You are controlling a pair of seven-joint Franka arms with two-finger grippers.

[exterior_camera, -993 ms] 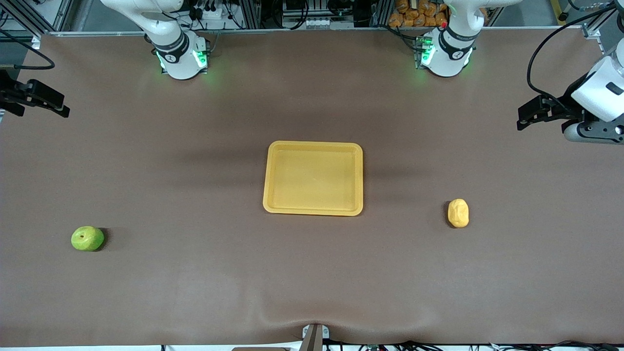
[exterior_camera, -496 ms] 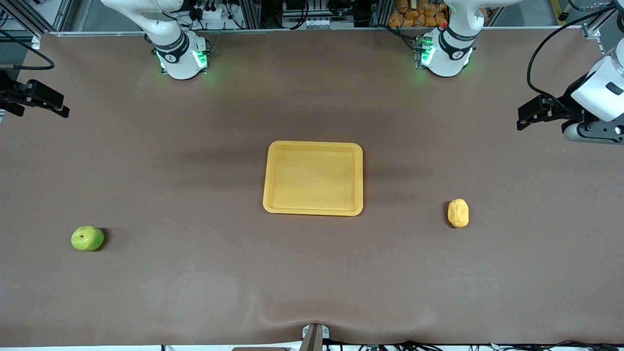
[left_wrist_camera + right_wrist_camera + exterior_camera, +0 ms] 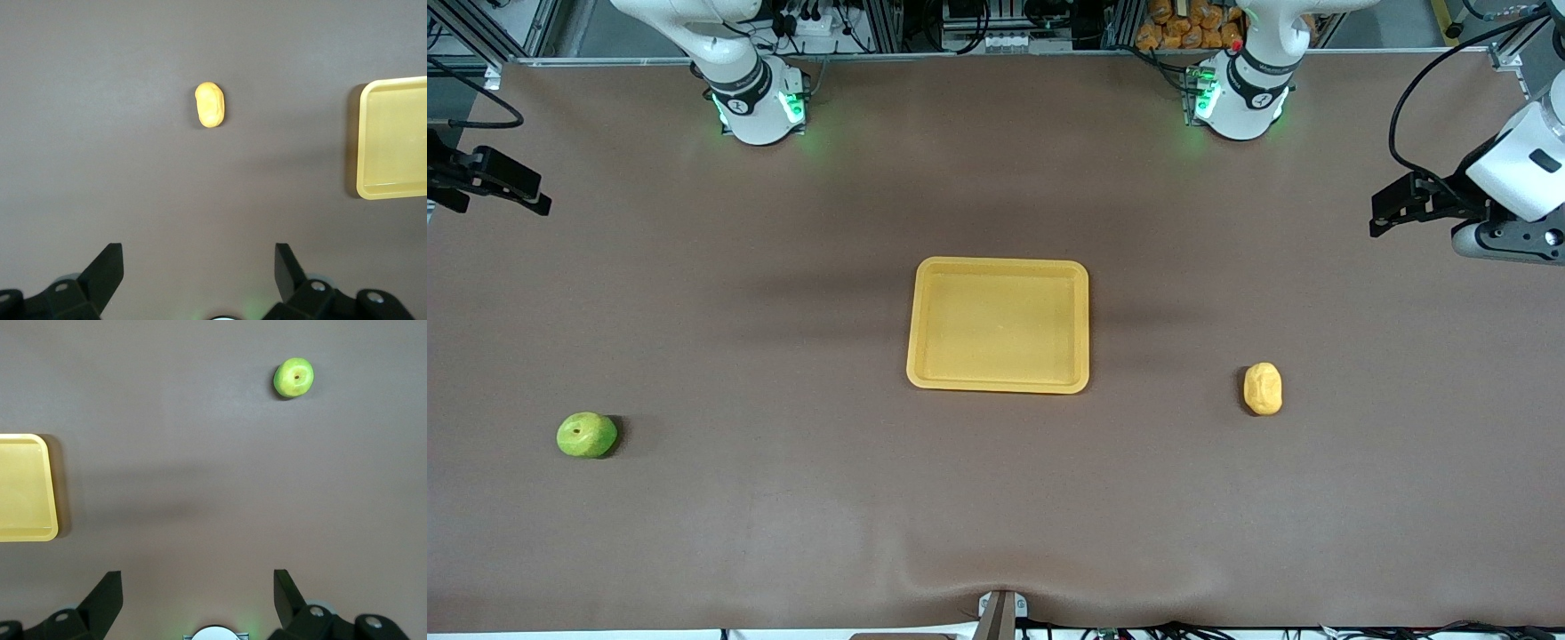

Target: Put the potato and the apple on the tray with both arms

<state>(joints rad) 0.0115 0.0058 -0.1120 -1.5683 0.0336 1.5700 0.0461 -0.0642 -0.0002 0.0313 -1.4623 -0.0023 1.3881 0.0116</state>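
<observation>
The yellow-orange tray (image 3: 925, 320) lies empty at the table's middle; it also shows in the left wrist view (image 3: 373, 147) and the right wrist view (image 3: 27, 487). The potato (image 3: 1263, 388) lies toward the left arm's end, seen too in the left wrist view (image 3: 210, 105). The green apple (image 3: 586, 435) lies toward the right arm's end, seen too in the right wrist view (image 3: 294, 377). My left gripper (image 3: 1383, 213) is open and empty, high over the table's end; its jaws show in its wrist view (image 3: 199, 267). My right gripper (image 3: 534, 197) is open and empty over the other end (image 3: 197, 587).
The brown table mat (image 3: 996, 498) is wrinkled at the edge nearest the camera, by a small mount (image 3: 1000, 613). The arm bases (image 3: 760, 102) stand along the table's farthest edge.
Both grippers have shifted very slightly; the potato, apple and tray have not moved.
</observation>
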